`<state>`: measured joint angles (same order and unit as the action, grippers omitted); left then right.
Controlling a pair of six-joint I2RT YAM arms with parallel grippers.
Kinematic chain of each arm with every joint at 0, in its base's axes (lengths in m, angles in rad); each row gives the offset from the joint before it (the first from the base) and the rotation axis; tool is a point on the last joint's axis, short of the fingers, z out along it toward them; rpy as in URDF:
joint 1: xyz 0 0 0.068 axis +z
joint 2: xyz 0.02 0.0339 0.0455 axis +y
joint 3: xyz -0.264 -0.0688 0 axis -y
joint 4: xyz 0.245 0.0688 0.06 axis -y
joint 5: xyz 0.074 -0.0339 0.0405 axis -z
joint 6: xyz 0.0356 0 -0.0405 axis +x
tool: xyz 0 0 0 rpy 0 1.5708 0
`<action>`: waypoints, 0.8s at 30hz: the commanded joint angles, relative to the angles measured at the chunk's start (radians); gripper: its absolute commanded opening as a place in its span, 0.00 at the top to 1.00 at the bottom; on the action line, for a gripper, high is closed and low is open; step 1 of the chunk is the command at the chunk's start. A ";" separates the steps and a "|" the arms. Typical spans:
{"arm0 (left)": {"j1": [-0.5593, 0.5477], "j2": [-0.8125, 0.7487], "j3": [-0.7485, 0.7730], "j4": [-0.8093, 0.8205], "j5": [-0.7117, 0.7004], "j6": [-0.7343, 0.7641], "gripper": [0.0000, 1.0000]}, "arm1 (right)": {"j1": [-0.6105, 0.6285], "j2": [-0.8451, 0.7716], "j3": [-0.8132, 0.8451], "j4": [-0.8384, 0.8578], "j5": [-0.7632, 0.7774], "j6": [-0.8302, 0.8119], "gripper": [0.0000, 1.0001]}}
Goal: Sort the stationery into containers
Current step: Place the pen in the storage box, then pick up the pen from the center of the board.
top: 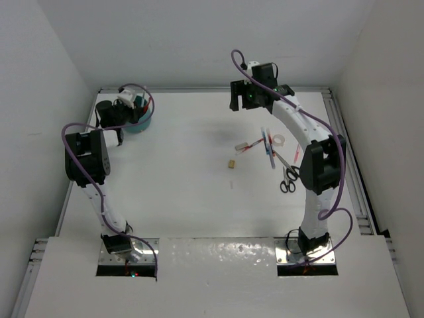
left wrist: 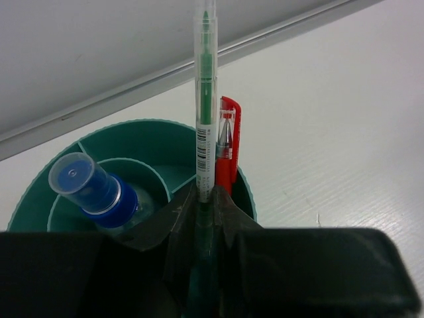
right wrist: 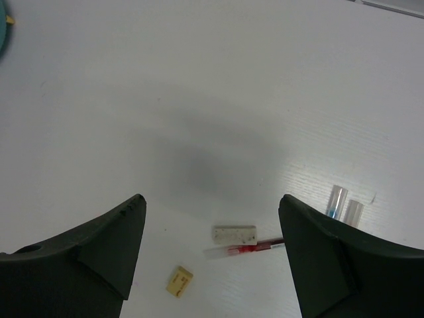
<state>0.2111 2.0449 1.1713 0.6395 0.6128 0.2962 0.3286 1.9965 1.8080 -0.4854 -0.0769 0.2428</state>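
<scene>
Top external view: at the far left corner of the table, the left arm is on the pen-into-tub step; the right arm is idle.
Left arm is stretched to that corner, elbow raised. Teal tub holds 2 items: blue-capped bottle in the inner ring, red pen in the outer slot. Left gripper pinches a green pen upright over the tub. Next move, likely: open the jaws, drop it, lift clear. Right gripper hangs wide open and holds nothing, over bare table behind the loose scissors, tape roll and eraser towards the right edge.
</scene>
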 commanded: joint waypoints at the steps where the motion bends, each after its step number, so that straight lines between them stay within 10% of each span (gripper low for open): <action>1: -0.001 0.001 0.033 0.031 0.011 0.017 0.85 | -0.005 -0.050 0.025 0.001 0.019 -0.005 0.20; 24: -0.081 -0.227 0.149 -0.266 0.058 0.058 0.65 | 0.007 -0.244 -0.267 -0.107 0.175 0.068 0.21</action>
<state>0.1879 1.9388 1.2854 0.4198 0.6590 0.3401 0.3305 1.8351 1.6157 -0.5537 0.0216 0.2630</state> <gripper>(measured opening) 0.350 0.795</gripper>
